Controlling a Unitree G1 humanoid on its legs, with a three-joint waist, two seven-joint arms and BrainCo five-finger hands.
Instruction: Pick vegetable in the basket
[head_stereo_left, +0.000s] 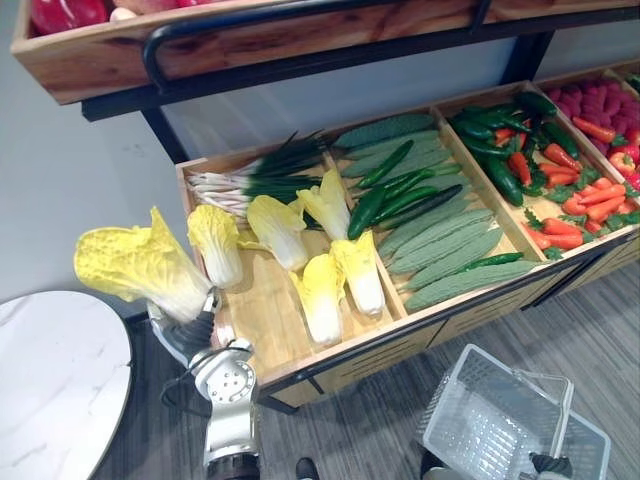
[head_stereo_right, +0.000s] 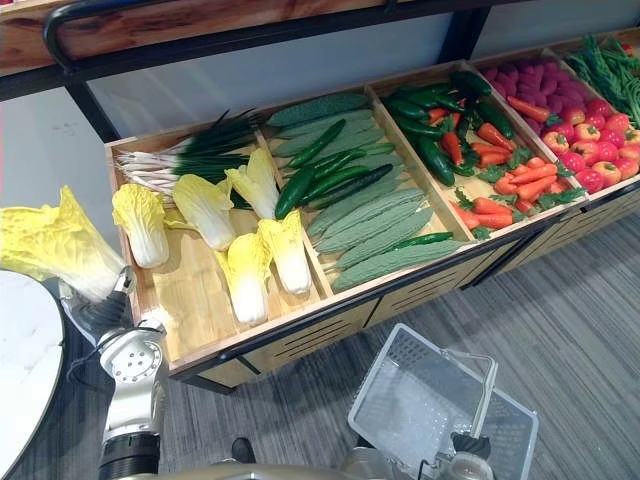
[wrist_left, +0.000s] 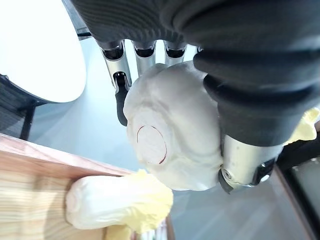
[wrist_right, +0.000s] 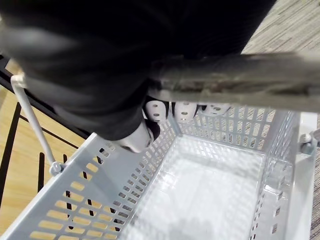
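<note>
Robot's left hand (wrist_left: 240, 100) grips a yellow-leaved napa cabbage (head_stereo_left: 140, 265) by its white base, fingers and thumb curled round it. The cabbage is held aloft just left of the wooden produce crate (head_stereo_left: 262, 310), near a round white table (head_stereo_left: 50, 380). At near right, the right hand (wrist_right: 100, 75) wraps round the handle of the white basket (head_stereo_left: 470, 400).
</note>
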